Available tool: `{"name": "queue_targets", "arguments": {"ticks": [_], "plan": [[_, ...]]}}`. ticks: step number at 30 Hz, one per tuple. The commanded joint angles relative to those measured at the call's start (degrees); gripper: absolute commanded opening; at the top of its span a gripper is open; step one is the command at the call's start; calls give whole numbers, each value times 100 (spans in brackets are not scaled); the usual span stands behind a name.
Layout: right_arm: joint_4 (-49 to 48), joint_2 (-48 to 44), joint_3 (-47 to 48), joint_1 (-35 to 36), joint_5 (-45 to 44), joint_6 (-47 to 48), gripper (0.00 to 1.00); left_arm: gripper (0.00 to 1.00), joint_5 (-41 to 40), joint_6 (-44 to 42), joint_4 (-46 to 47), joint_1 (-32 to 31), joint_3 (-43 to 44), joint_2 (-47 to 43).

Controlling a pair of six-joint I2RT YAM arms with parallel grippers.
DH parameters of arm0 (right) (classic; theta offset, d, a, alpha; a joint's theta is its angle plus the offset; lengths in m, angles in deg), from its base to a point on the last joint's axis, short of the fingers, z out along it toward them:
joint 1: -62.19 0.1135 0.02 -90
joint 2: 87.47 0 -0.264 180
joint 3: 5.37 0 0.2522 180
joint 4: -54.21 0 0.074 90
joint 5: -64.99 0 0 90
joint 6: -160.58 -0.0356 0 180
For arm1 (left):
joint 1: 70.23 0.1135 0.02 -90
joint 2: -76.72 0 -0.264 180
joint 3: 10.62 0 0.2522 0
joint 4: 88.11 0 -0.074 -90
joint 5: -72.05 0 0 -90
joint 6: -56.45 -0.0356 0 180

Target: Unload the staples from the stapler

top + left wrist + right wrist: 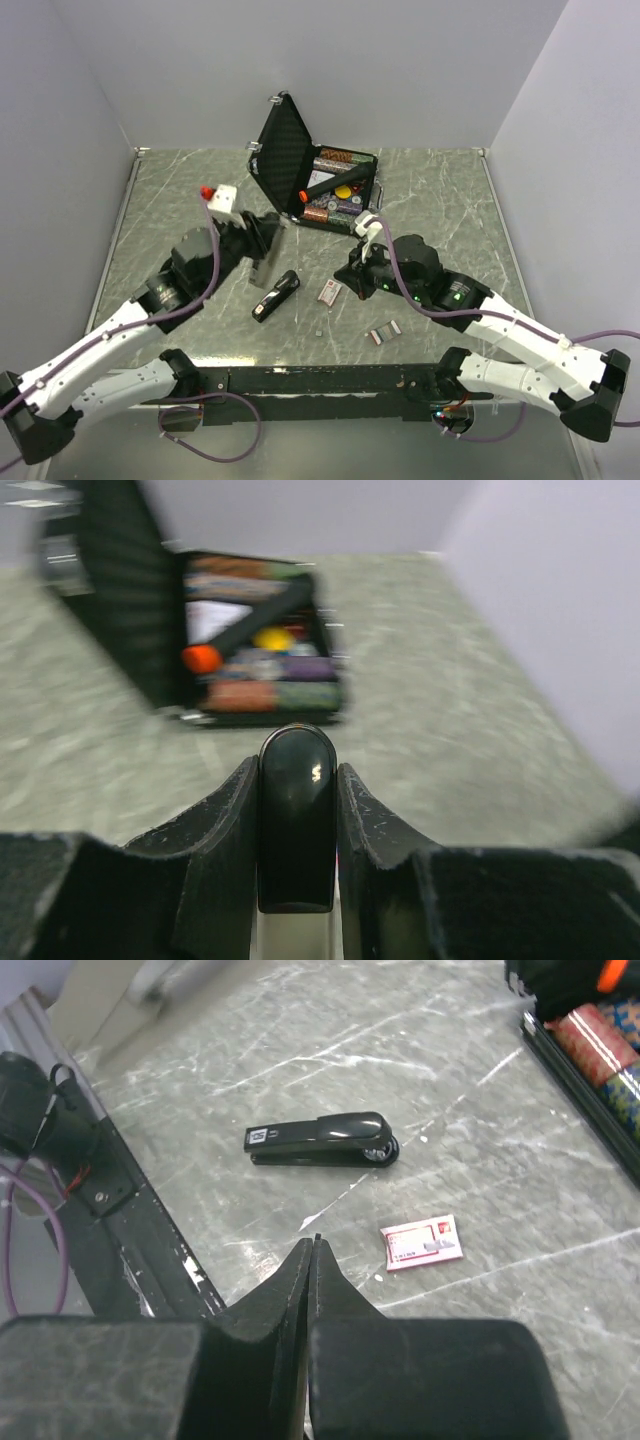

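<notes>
My left gripper (262, 236) is shut on a stapler (268, 258) with a glossy black top and a silver body, and holds it above the table. In the left wrist view its rounded black end (297, 810) stands clamped between both fingers of the left gripper (297, 770). A second, all-black stapler (277, 296) (320, 1140) lies flat on the table. Short strips of staples (385, 333) lie near the front edge. My right gripper (352, 274) (312, 1242) hangs shut well above the table beside a red-and-white staple box (330, 291) (422, 1242). I see nothing between its fingers.
An open black case (280, 150) stands at the back centre, its lid upright, holding coloured rolls and a black tool with an orange tip (303, 195). A black rail (320, 380) runs along the near edge. Grey walls close in three sides.
</notes>
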Motion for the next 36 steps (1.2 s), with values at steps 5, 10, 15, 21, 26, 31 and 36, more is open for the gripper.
{"name": "queue_targets", "arguments": {"ticks": [5,10,15,21,26,31,36], "plan": [[-297,243,-59,-48,-167,-364,0,1,102,482,-188,2124,541,1059],[-472,375,-103,-48,-44,-452,0,1,84,877,-206,3276,567,1825],[-604,533,-155,-57,-44,-487,0,1,-399,826,-65,3778,698,2405],[-736,542,-252,-48,35,-540,0,1,-399,668,75,4025,726,3144],[-763,490,-322,-40,36,-548,0,1,-812,685,383,4025,365,3486],[-692,428,-349,-40,79,-548,0,1,-1199,685,278,4025,461,4075],[-657,340,-393,-39,71,-540,0,12,-1349,668,287,4025,497,4366]]}}
